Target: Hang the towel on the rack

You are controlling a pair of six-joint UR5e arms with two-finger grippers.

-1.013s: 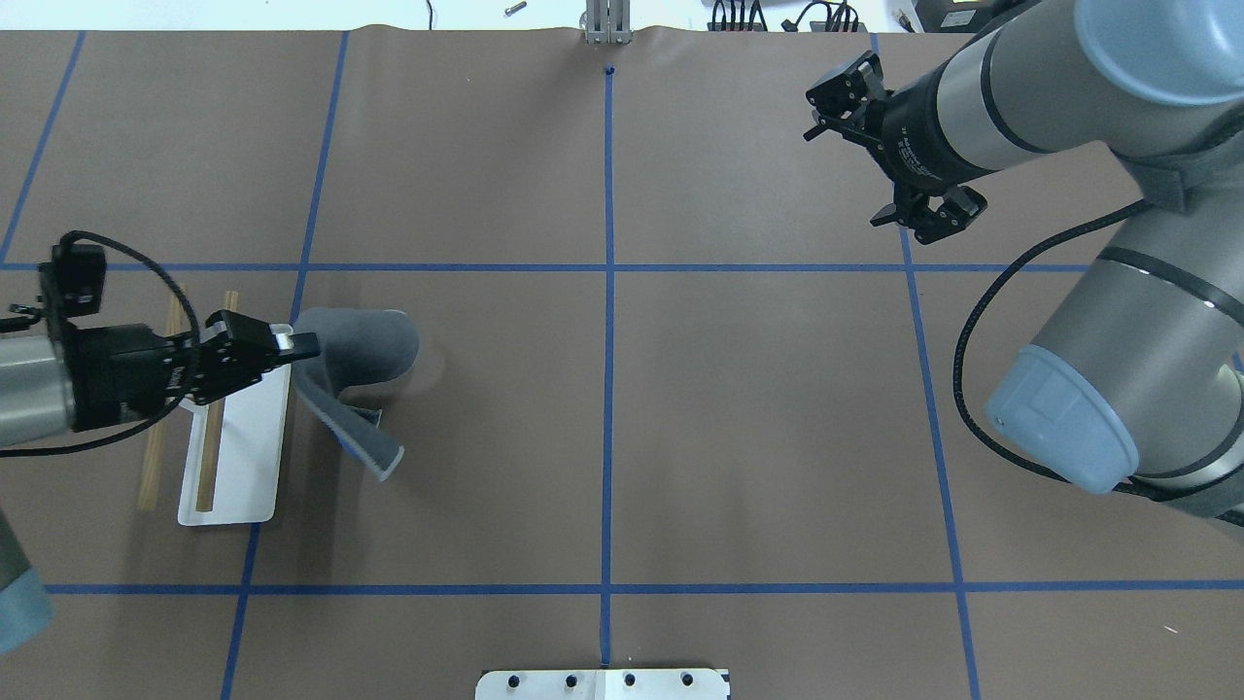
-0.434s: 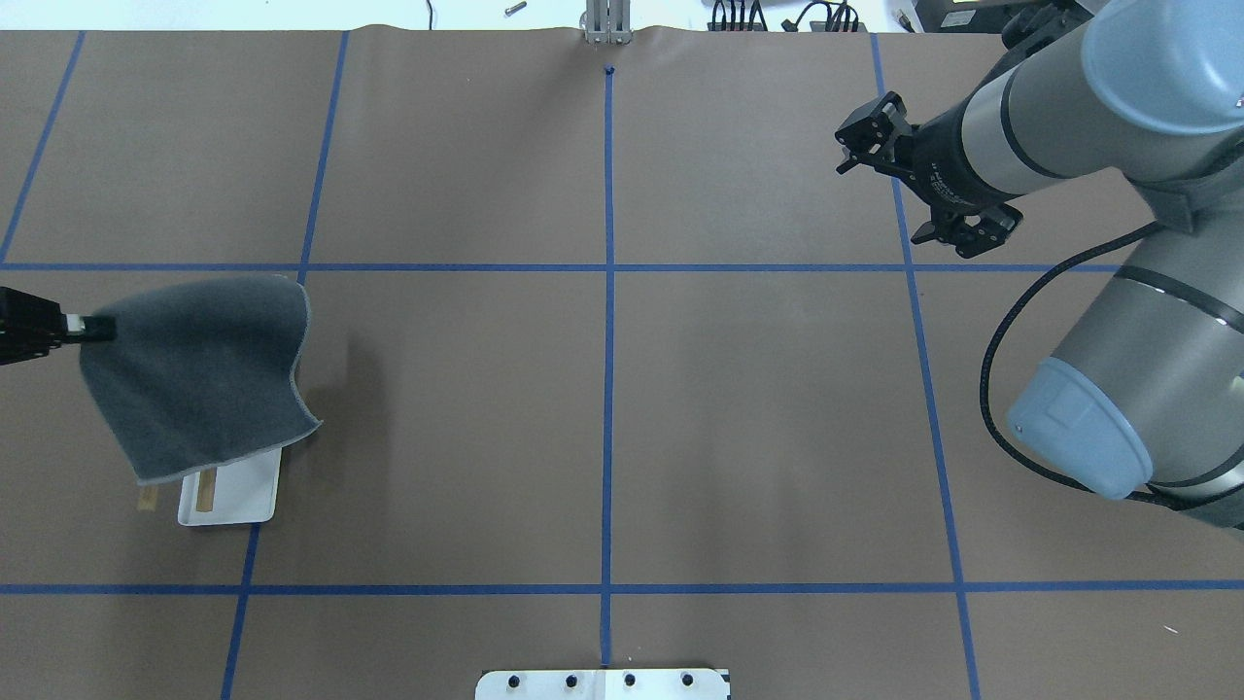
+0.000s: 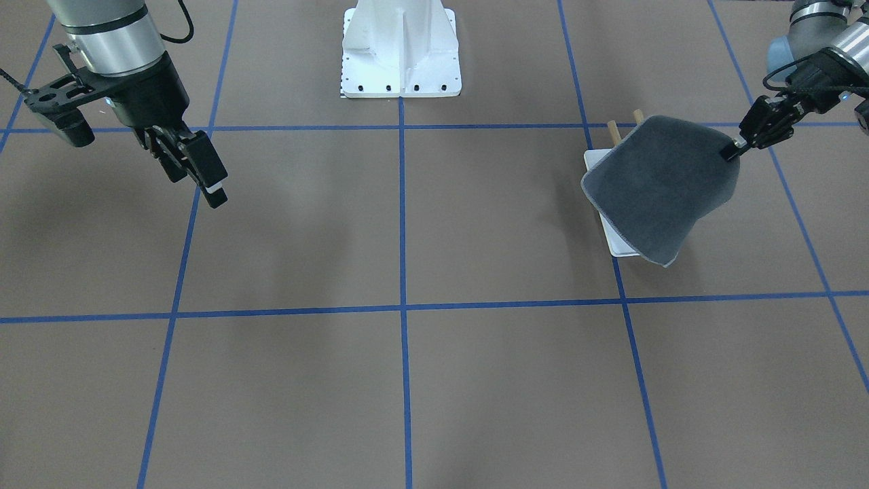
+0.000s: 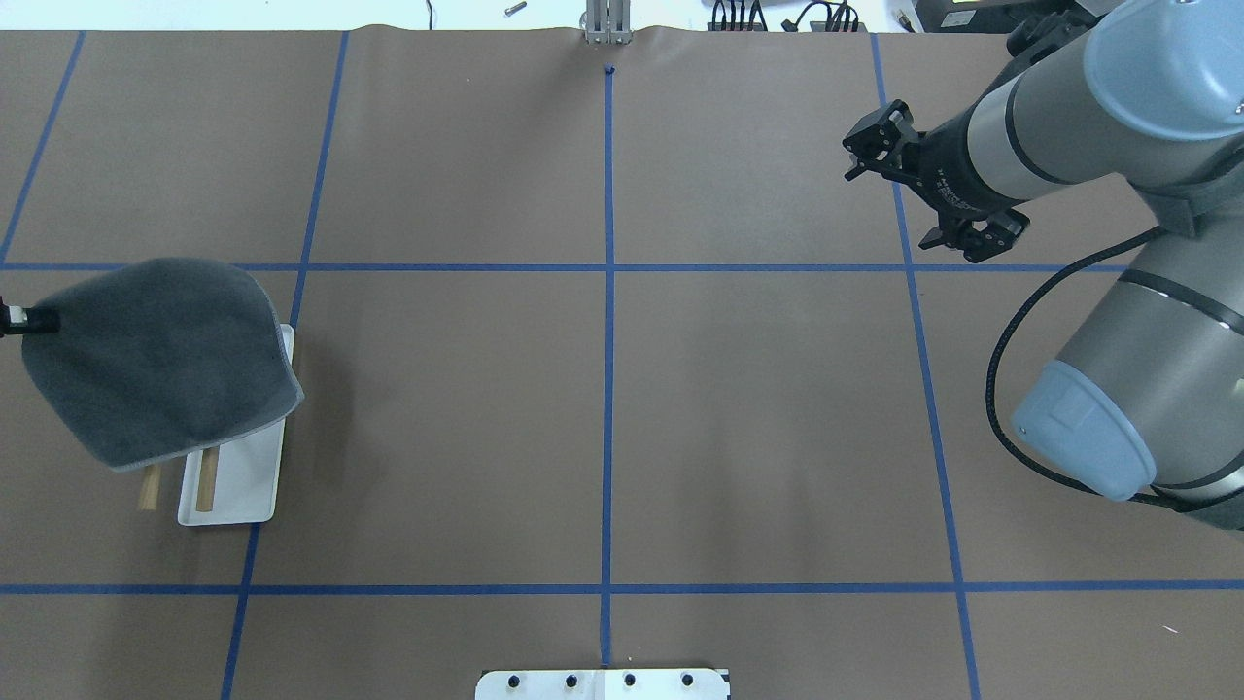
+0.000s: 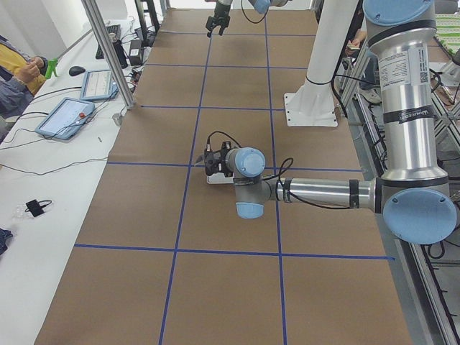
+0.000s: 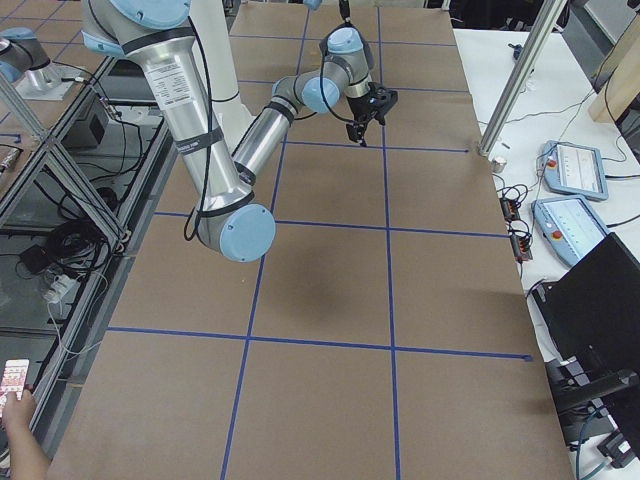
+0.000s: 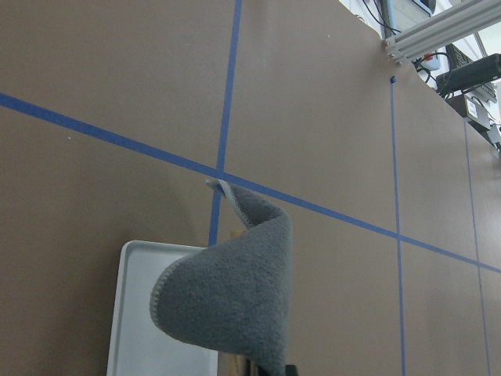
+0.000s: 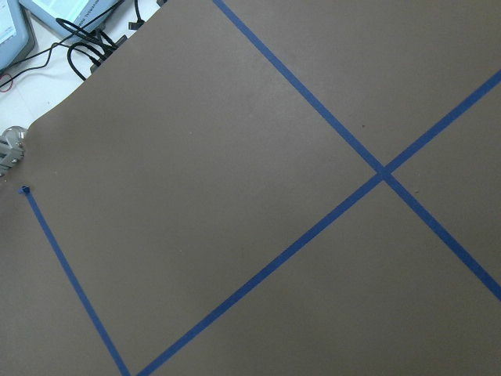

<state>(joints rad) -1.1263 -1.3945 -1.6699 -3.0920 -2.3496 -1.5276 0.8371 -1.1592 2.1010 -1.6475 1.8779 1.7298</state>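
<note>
The grey towel (image 4: 160, 360) is spread over the far part of the rack and hides most of it. Only the near ends of the two wooden rods (image 4: 204, 483) and part of the white base (image 4: 248, 476) show. My left gripper (image 4: 17, 321) is shut on the towel's left corner, at the overhead view's left edge. The front-facing view shows the towel (image 3: 662, 187) draped across the rods (image 3: 613, 129), with the left gripper (image 3: 734, 151) holding its corner. The left wrist view shows the towel (image 7: 235, 305) curling over the base (image 7: 145, 313). My right gripper (image 4: 970, 236) is open and empty, far right.
The large white bolted pedestal (image 3: 400, 47) stands at the robot's side of the table. Blue tape lines (image 4: 607, 292) divide the brown table cover. Tablets and cables (image 6: 570, 165) lie on the white bench beyond the far edge.
My left gripper has pulled the towel leftward from beside the rack across its rods, and the towel has spread out. The right arm has drawn back a little to the right.
</note>
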